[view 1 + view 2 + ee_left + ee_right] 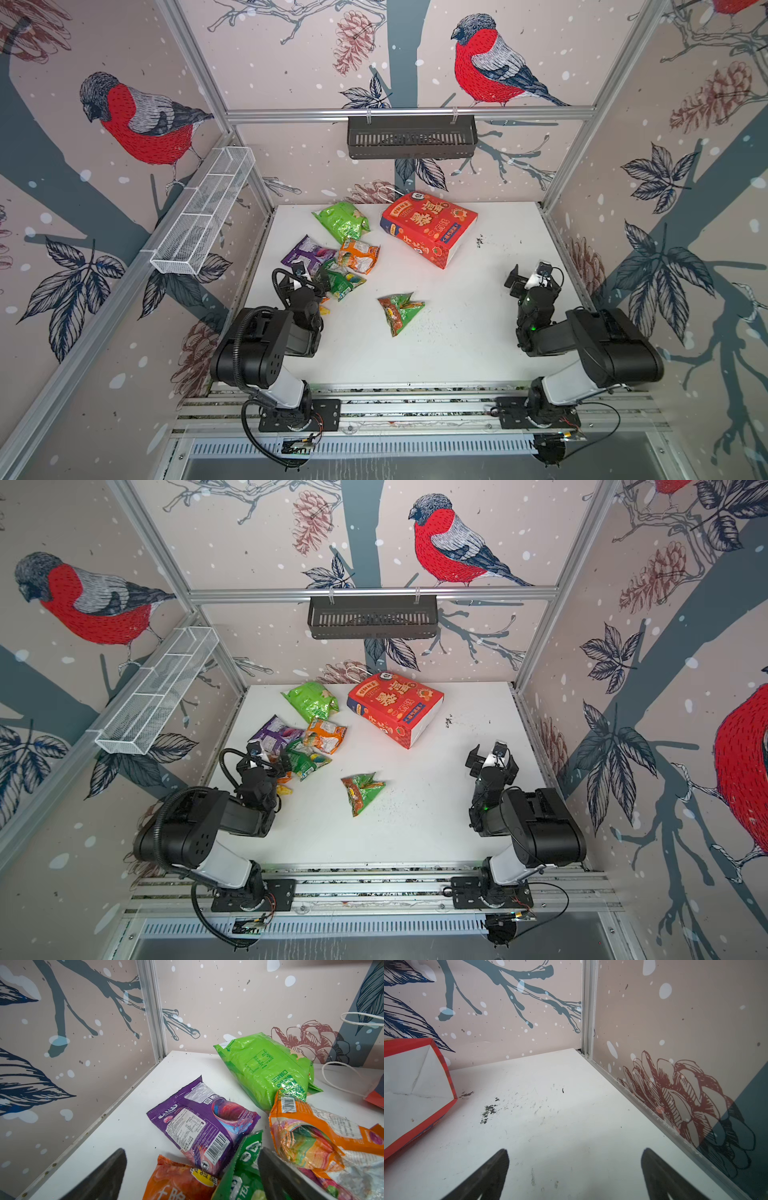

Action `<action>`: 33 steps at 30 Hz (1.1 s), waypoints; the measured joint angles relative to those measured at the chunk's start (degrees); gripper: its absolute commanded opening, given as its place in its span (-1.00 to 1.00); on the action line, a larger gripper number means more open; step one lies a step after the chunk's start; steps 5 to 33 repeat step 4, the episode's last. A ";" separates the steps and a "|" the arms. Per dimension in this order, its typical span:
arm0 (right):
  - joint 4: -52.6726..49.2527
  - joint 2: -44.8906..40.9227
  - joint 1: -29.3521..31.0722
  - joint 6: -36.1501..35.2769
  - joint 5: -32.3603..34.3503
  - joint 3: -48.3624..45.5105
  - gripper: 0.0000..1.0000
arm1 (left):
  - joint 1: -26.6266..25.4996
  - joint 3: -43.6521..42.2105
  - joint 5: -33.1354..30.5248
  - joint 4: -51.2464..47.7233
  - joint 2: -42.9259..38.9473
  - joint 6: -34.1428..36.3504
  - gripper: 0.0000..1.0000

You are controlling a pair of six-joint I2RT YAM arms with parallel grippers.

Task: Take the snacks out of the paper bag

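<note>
The red paper bag (pixel 428 226) (pixel 395 704) lies on its side at the back of the white table; the white that shows is its closed bottom. Snacks lie to its left: a bright green packet (pixel 341 220) (pixel 264 1068), a purple one (pixel 307 254) (pixel 199 1124), an orange one (pixel 358 255) (pixel 307 1138) and a green tea packet (pixel 343 282) (pixel 243 1169). A green-red packet (pixel 399 309) lies alone mid-table. My left gripper (pixel 193 1150) (pixel 311 282) is open over the pile, above an orange-yellow packet (pixel 178 1180). My right gripper (pixel 575 1149) (pixel 530 276) is open over bare table.
A white wire basket (pixel 203 212) hangs on the left wall and a black slotted basket (pixel 411 137) on the back rail. Dark crumbs (pixel 489 1111) speckle the table beside the bag's white bottom. Metal rails (pixel 415 409) run along the front edge.
</note>
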 measured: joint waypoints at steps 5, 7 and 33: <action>0.72 0.00 0.00 0.00 0.00 -0.04 1.00 | 0.00 0.09 0.00 -0.07 0.00 -0.02 0.96; 0.72 0.00 0.00 0.00 0.00 -0.04 1.00 | 0.00 0.09 0.00 -0.07 0.00 -0.02 0.96; 0.72 0.00 0.00 0.00 0.00 -0.04 1.00 | 0.00 0.09 0.00 -0.07 0.00 -0.02 0.96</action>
